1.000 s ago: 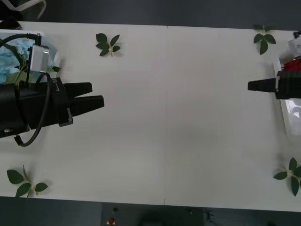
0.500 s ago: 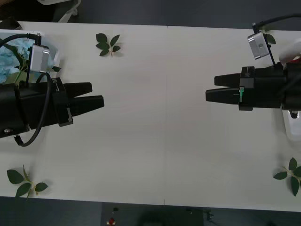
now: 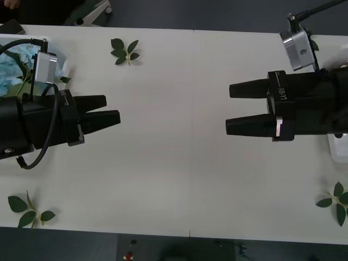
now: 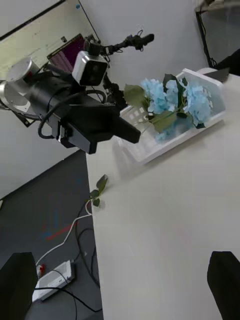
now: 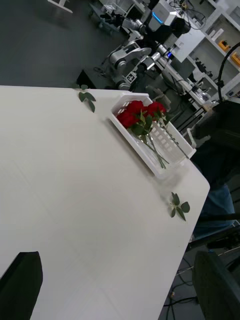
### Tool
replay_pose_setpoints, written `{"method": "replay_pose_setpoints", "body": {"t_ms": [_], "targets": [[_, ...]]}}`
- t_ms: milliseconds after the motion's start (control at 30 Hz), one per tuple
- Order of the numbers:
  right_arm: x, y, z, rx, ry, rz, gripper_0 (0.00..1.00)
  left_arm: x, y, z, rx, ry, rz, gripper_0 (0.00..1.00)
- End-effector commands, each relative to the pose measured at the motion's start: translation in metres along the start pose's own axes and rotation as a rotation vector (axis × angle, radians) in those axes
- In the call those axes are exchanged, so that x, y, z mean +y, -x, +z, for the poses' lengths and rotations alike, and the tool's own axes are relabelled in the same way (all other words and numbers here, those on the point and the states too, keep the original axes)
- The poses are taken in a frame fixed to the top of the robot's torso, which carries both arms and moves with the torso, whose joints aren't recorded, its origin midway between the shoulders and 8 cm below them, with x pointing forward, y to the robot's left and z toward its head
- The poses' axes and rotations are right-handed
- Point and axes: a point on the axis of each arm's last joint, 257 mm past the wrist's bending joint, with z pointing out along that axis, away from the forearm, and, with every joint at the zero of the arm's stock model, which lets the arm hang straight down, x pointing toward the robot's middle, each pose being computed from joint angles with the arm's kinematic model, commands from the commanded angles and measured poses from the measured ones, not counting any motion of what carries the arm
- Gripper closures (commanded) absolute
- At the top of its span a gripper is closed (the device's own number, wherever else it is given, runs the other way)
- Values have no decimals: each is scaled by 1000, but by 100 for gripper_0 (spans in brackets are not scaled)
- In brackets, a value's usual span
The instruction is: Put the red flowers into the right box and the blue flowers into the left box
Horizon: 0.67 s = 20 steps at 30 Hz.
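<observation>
Sorting looks complete: red roses (image 5: 141, 113) in right box (image 5: 176, 152), blue hydrangeas (image 4: 177, 101) in left box (image 4: 215, 95). Left gripper (image 3: 112, 110) and right gripper (image 3: 234, 107) both spread, empty; best withdrawn level, clear of trays.

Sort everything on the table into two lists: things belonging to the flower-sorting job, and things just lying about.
Job:
red flowers
blue flowers
right box
left box

Lying about:
leaf sprigs, at the table's corners
</observation>
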Motion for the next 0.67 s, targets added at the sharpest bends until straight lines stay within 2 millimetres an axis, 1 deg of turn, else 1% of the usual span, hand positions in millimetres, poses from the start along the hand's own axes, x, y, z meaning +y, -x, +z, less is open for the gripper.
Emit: {"method": "replay_pose_setpoints", "body": {"t_ms": [33, 167, 667], "targets": [[24, 15, 4, -32, 61, -85, 0, -6, 13, 2, -16, -14, 88, 13], [28, 16, 7, -46, 79, -94, 0, -6, 13, 2, -16, -14, 88, 13], [29, 18, 8, -56, 81, -100, 0, -6, 13, 2, -16, -14, 88, 13]]}}
